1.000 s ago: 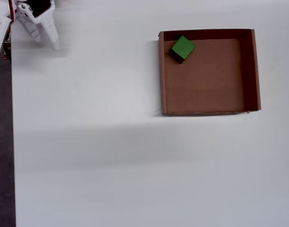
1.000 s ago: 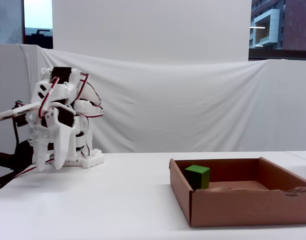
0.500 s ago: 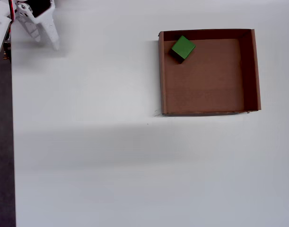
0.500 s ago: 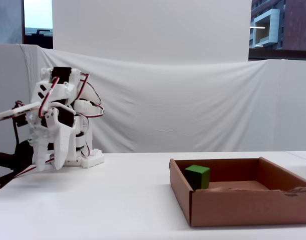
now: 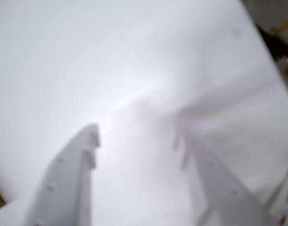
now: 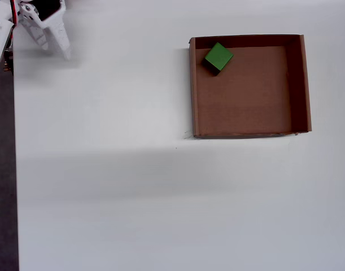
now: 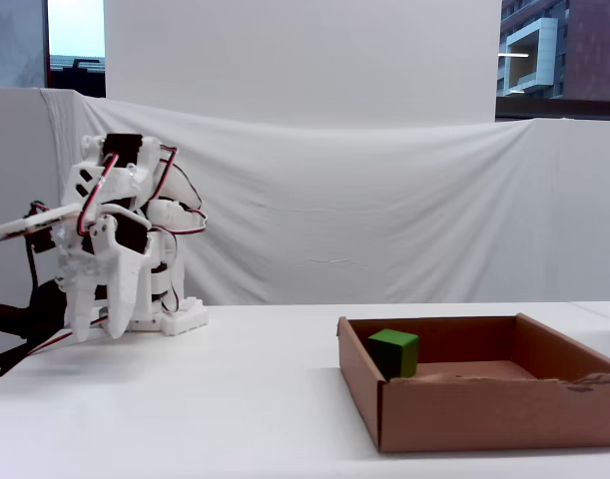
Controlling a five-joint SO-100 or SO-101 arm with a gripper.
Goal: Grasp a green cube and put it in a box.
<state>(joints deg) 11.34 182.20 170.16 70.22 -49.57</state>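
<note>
The green cube (image 6: 218, 55) lies inside the box (image 6: 193, 90), in its far-left corner in the overhead view, close to the walls. The fixed view shows the green cube (image 7: 394, 351) resting on the bottom of the box (image 7: 484, 414) behind the low front wall. My gripper (image 6: 56, 51) is folded back at the table's top-left corner, far from the box. It points down in the fixed view (image 7: 97, 335). The blurred wrist view shows the gripper (image 5: 136, 134) open, with only white table between its fingers (image 5: 73, 179).
A white table (image 6: 132, 186) carries everything. Its left edge borders a dark strip (image 6: 3, 169). The arm's base and red and black cables (image 7: 180, 215) stand at the left in front of a white cloth backdrop (image 7: 384, 200).
</note>
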